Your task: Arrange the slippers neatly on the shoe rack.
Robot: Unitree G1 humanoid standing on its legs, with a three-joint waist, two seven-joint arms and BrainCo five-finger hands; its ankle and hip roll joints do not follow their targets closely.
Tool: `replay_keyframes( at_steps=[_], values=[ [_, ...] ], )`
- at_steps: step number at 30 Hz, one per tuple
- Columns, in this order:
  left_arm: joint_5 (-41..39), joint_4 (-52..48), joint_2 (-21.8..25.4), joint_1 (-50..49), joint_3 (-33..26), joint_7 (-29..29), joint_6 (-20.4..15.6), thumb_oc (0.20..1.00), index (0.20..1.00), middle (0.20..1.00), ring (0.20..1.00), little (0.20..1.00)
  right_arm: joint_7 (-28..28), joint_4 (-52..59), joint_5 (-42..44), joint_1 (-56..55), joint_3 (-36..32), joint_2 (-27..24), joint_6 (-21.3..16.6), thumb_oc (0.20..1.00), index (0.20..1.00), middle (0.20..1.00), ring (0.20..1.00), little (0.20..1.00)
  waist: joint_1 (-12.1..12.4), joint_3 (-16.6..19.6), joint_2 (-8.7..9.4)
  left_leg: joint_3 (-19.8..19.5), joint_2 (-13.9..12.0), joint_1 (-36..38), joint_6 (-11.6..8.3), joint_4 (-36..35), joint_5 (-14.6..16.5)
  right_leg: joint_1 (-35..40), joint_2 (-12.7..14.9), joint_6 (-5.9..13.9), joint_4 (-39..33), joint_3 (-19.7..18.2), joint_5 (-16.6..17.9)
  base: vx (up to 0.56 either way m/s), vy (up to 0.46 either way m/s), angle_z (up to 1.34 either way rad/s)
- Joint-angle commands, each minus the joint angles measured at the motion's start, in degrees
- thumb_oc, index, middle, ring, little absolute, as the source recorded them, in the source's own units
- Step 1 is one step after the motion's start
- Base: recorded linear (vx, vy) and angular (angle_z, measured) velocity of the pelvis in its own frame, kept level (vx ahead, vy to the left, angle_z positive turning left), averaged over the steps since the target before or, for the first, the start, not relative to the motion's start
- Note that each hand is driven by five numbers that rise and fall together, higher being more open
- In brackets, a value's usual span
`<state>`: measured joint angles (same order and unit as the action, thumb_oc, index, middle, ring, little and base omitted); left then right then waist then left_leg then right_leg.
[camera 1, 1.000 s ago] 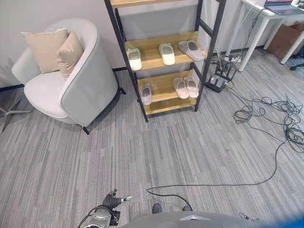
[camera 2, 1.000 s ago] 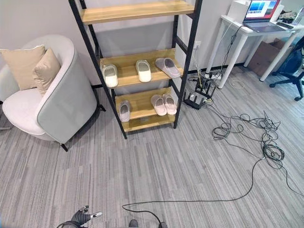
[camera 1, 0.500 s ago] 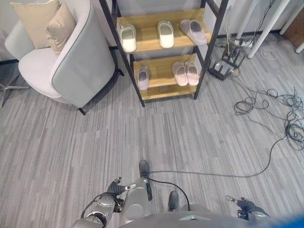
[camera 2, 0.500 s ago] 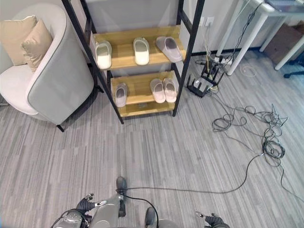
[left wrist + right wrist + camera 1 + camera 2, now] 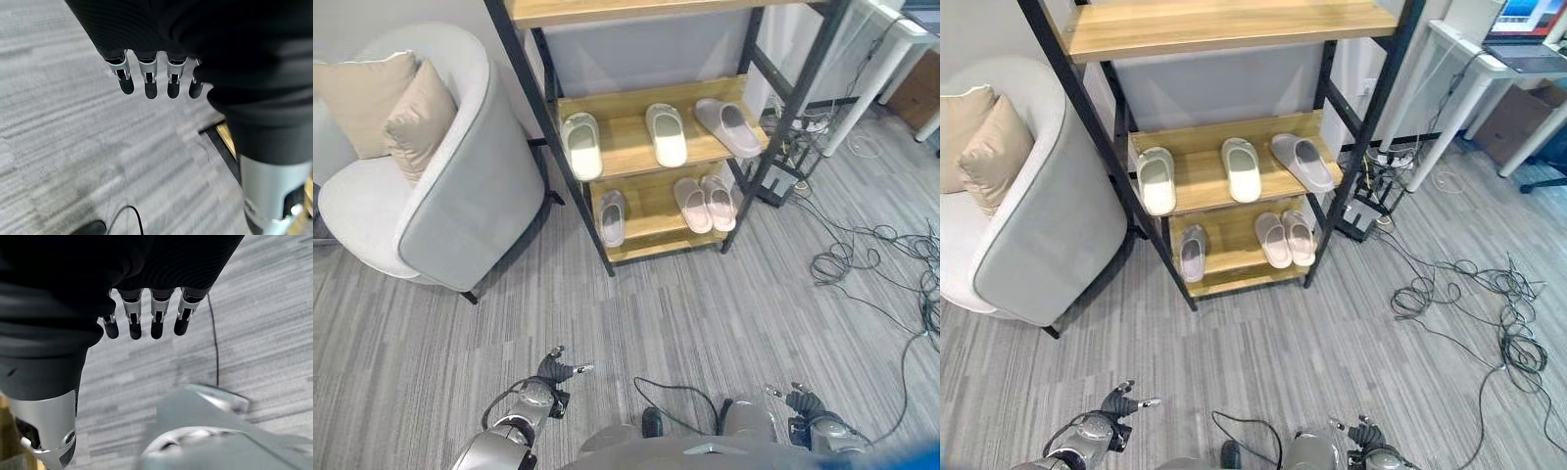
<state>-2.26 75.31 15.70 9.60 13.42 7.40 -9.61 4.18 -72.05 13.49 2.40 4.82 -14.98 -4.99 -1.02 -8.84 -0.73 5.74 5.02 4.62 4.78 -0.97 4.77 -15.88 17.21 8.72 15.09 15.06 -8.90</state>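
Observation:
The shoe rack [image 5: 625,147] has a black frame and wooden shelves and stands ahead on the grey floor. Its middle shelf holds a pale green slipper [image 5: 581,144], a white slipper [image 5: 667,134] and a grey-lilac slipper [image 5: 731,125] lying at an angle. On the lower shelf lie a single grey slipper [image 5: 612,216] and a pink pair [image 5: 704,203] side by side. My left hand [image 5: 553,373] hangs low, far short of the rack, its fingers [image 5: 149,81] relaxed and holding nothing. My right hand [image 5: 800,401] hangs low on the other side, its fingers [image 5: 133,316] also straight and empty.
A light grey armchair [image 5: 460,206] with two beige cushions [image 5: 386,103] stands left of the rack. A white desk [image 5: 1489,73] with a laptop is at the right. Tangled cables [image 5: 871,259] lie on the floor to the right, and a black box [image 5: 783,176] sits by the rack's right foot.
The camera has moved, so the whole view has shifted and the rack looks nearer and larger. The slippers lie as before. Both hands stay low and empty.

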Motion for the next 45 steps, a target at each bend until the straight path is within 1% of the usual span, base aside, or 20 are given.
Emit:
replay_keyframes(
  at_steps=[1,3,4,7,9,10,11,14,15,16,17,22,24,31,32,33,37,40,43,45],
  values=[
    [4.0,0.6,0.0,-3.0,-0.2,0.3,-1.3,1.0,1.0,1.0,1.0,1.0,0.4,-2.7,-2.3,-0.4,-0.9,-1.7,0.1,1.0,1.0,1.0,1.0,1.0,-1.1,-0.2,2.81,1.9,-6.7,-1.8,-5.16,6.5,5.0,9.7,-3.5,1.1,-8.1,-4.2,9.6,0.26,-0.253,0.51],
    [3.9,0.6,-0.1,-3.1,-0.3,0.3,-1.3,1.0,1.0,1.0,1.0,1.0,0.4,-3.1,-2.2,-0.5,-1.0,-1.9,0.1,1.0,1.0,1.0,1.0,1.0,-1.0,0.2,2.75,1.4,-7.2,-1.5,-5.65,6.6,4.9,10.2,-4.2,0.77,-8.4,-4.3,9.3,0.22,-0.23,0.49],
    [3.4,0.4,-0.5,-3.2,-0.5,0.4,-1.4,1.0,1.0,1.0,1.0,1.0,0.3,-3.6,-2.2,-0.6,-0.6,-1.9,-0.1,1.0,1.0,1.0,1.0,1.0,-0.7,0.8,2.63,0.5,-8.2,-1.3,-6.62,6.4,4.0,11.2,-5.8,-0.09,-9.2,-4.2,8.6,0.15,-0.217,0.1],
    [2.8,0.0,-1.3,-3.0,-0.1,-0.1,-1.7,1.0,1.0,1.0,1.0,1.0,0.7,-3.4,-2.1,0.0,0.2,-2.4,-0.6,1.0,1.0,1.0,1.0,1.0,-0.4,1.0,2.12,-0.7,-10.5,-2.0,-8.47,7.6,1.9,12.5,-8.5,-2.18,-9.1,-3.1,6.1,0.11,-0.225,0.01],
    [2.8,-0.2,-1.8,-2.4,0.7,0.1,-1.6,1.0,1.0,1.0,1.0,1.0,1.1,-2.6,-2.2,1.1,0.8,-2.8,-1.2,1.0,1.0,1.0,1.0,1.0,-0.3,0.7,2.36,-0.6,-12.9,-4.3,-10.12,11.4,-0.5,13.6,-9.5,-4.07,-9.2,-1.2,4.2,0.04,-0.208,0.01],
    [2.8,-0.5,-1.8,-1.9,1.0,0.1,-1.5,1.0,1.0,1.0,1.0,1.0,1.3,-2.3,-2.3,1.5,1.2,-3.1,-1.4,1.0,1.0,1.0,1.0,1.0,-0.1,0.2,2.73,-0.5,-13.9,-6.1,-10.37,15.1,-1.6,14.1,-9.7,-4.93,-9.0,-0.2,3.7,0.04,-0.242,0.49],
    [3.2,-0.8,-2.2,-1.6,1.6,-0.1,-1.6,1.0,1.0,1.0,1.0,1.0,1.7,-1.4,-2.8,2.3,1.9,-3.7,-1.7,1.0,1.0,1.0,1.0,1.0,0.7,-0.7,3.7,1.1,-14.5,-9.0,-9.68,19.3,-2.0,16.1,-9.8,-5.66,-9.5,1.5,2.6,0.05,-0.201,0.88],
    [3.5,-0.8,-2.5,-1.8,1.7,0.2,-1.5,1.0,1.0,1.0,1.0,1.0,2.2,-0.1,-3.6,3.1,2.9,-4.0,-2.0,1.0,1.0,1.0,1.0,1.0,2.1,-1.0,4.52,2.6,-12.8,-13.0,-8.96,16.0,-0.4,18.5,-9.8,-4.81,-11.2,2.8,2.3,0.13,-0.043,0.65],
    [4.4,-0.3,-2.1,-1.9,2.0,0.5,-1.1,1.0,1.0,1.0,1.0,1.0,2.5,0.9,-4.2,4.1,4.2,-3.7,-2.0,1.0,1.0,1.0,1.0,1.0,4.0,-0.9,4.75,4.0,-12.5,-16.2,-9.61,10.8,-4.8,20.7,-10.4,-4.16,-13.0,3.6,1.9,0.25,0.116,0.23],
    [4.7,0.9,-2.0,-2.3,1.5,0.4,-0.7,1.0,1.0,1.0,1.0,1.0,2.6,1.6,-4.9,4.5,4.9,-2.7,-2.1,1.0,1.0,1.0,1.0,1.0,4.3,0.0,4.5,3.7,-12.1,-14.8,-9.54,6.2,-6.1,20.6,-10.9,-3.61,-12.4,3.3,1.7,0.34,0.234,-0.06],
    [4.8,2.0,-1.9,-2.8,1.0,0.1,-0.3,1.0,1.0,1.0,1.0,1.0,2.9,1.7,-5.8,4.9,5.5,-2.2,-2.1,1.0,1.0,1.0,1.0,1.0,4.8,0.7,4.68,1.3,-10.4,-13.5,-8.89,4.8,-5.5,21.1,-10.9,-3.37,-11.8,2.4,1.5,0.31,0.248,-0.25],
    [3.7,1.8,-0.4,-2.6,-0.5,0.4,-0.3,1.0,1.0,1.0,1.0,1.0,2.3,1.6,-6.2,3.9,5.6,-0.3,-1.9,1.0,1.0,1.0,1.0,1.0,4.9,3.1,5.62,2.0,-7.9,-10.0,-7.12,2.7,-4.2,22.6,-9.2,-1.7,-12.2,1.5,2.7,0.23,0.212,-0.23],
    [4.5,0.2,0.2,-1.5,0.5,1.1,-0.7,1.0,1.0,1.0,1.0,1.0,2.3,1.8,-6.9,4.3,6.2,0.5,-1.7,1.0,1.0,1.0,1.0,1.0,5.0,3.8,5.32,2.5,-6.4,-9.2,-5.98,2.4,-2.9,22.2,-7.8,-0.26,-12.2,1.3,4.1,0.2,0.297,0.11],
    [6.0,-0.1,0.1,-0.8,1.7,1.2,-0.9,1.0,1.0,1.0,1.0,1.0,2.4,2.8,-8.2,5.3,6.9,0.8,-1.8,1.0,1.0,1.0,1.0,1.0,5.3,3.9,4.87,2.7,-4.9,-9.4,-4.6,1.9,-1.8,20.7,-6.2,1.31,-11.2,1.4,5.6,0.04,0.126,0.0],
    [6.3,-0.1,0.2,-0.7,2.0,1.0,-0.7,1.0,1.0,1.0,1.0,1.0,2.4,3.3,-9.0,5.9,7.4,0.8,-1.7,1.0,1.0,1.0,1.0,1.0,5.3,3.4,4.75,2.9,-4.6,-9.5,-3.99,2.1,-1.4,19.4,-5.1,1.83,-8.3,1.7,6.8,-0.03,0.164,-0.2],
    [7.5,0.8,0.2,-1.1,2.2,0.7,-0.4,1.0,1.0,1.0,1.0,1.0,2.3,4.1,-9.7,6.7,8.0,0.8,-1.9,1.0,1.0,1.0,1.0,1.0,5.0,2.1,3.95,2.6,-4.6,-9.3,-3.06,2.6,-1.0,16.3,-3.8,2.36,-1.0,1.7,8.0,-0.03,0.138,-0.25],
    [8.3,1.5,0.3,-1.5,2.7,0.9,-0.5,1.0,1.0,1.0,1.0,1.0,2.0,5.1,-9.8,7.1,8.5,0.6,-2.0,1.0,1.0,1.0,1.0,1.0,3.8,1.1,2.95,1.1,-4.9,-7.6,-3.7,1.8,-1.0,13.7,-3.1,0.83,-5.7,-0.8,7.7,0.05,-0.027,-0.05],
    [8.8,1.4,0.1,-1.8,2.8,1.0,-0.7,1.0,1.0,1.0,1.0,1.0,1.7,5.3,-9.9,6.7,9.2,0.8,-2.1,1.0,1.0,1.0,1.0,1.0,3.4,0.9,3.39,0.4,-4.4,-6.9,-3.93,1.9,-0.8,15.6,-3.9,1.2,-9.6,-2.7,7.7,0.06,-0.093,0.31],
    [8.9,1.3,-0.5,-2.0,2.9,1.1,-0.9,1.0,1.0,1.0,1.0,1.0,1.5,5.6,-9.8,6.7,9.6,0.9,-2.3,1.0,1.0,1.0,1.0,1.0,3.5,1.6,3.39,0.1,-4.6,-6.5,-4.65,0.4,-1.7,17.2,-4.8,1.13,-12.2,-1.4,7.6,0.04,-0.13,0.48],
    [9.5,0.2,-1.4,-2.3,4.0,1.0,-1.1,1.0,1.0,1.0,1.0,1.0,1.3,7.2,-10.5,6.9,11.3,1.2,-3.1,1.0,1.0,1.0,1.0,1.0,3.9,2.4,3.08,-1.3,-4.9,-5.7,-5.68,-1.9,-3.0,19.4,-6.1,0.57,-14.3,0.9,7.0,0.07,-0.128,0.41]
  ],
)
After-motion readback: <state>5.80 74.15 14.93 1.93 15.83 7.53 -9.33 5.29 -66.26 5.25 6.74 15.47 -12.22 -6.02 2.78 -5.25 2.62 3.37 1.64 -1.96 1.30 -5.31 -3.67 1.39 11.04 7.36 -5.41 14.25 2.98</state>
